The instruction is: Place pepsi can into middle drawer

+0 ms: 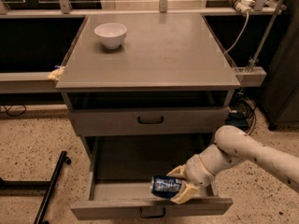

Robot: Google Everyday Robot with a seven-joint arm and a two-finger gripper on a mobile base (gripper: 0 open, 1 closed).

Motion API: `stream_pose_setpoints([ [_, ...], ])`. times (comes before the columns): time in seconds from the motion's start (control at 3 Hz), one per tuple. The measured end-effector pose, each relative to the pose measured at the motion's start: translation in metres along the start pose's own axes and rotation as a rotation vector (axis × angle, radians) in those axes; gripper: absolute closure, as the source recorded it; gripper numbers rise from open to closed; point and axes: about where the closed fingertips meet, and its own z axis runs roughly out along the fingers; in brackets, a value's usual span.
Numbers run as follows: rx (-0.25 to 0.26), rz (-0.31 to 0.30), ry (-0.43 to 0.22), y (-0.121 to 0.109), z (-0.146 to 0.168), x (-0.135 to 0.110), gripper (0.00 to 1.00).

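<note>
- We see a grey metal cabinet (154,59) in the middle of the scene. Its wide, deep grey middle drawer (117,208) is pulled out at the cabinet's foot.
- The cream two-finger gripper (181,185) reaches into the front right part of that drawer. It sits below the cabinet's shut upper grey drawer (107,122), which has a dark loop handle.
- Its fingers (185,195) pinch the small blue pepsi can (164,186) with white markings, one finger behind the can and one in front of it.
- The can lies on its side inside the open drawer, just behind the front panel. We cannot tell whether it touches the drawer floor.
- The pale robot arm (247,150) comes in from the cabinet's right.
- A round white bowl (110,34) stands on the cabinet's top, near its back left corner.
- A black bar (50,188) lies on the speckled floor (28,143) to the left of the cabinet.
</note>
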Motion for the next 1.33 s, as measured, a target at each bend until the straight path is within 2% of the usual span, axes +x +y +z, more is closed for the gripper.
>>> stream_pose_setpoints([
  [0.33, 0.033, -0.033, 0.037, -0.004, 0.004, 0.013, 1.00],
  [0.67, 0.127, -0.126, 0.080, -0.027, 0.008, 0.036, 1.00],
  [1.0, 0.216, -0.228, 0.101, -0.060, 0.008, 0.043, 1.00],
  [1.33, 0.268, -0.287, 0.094, -0.091, 0.008, 0.045, 1.00],
])
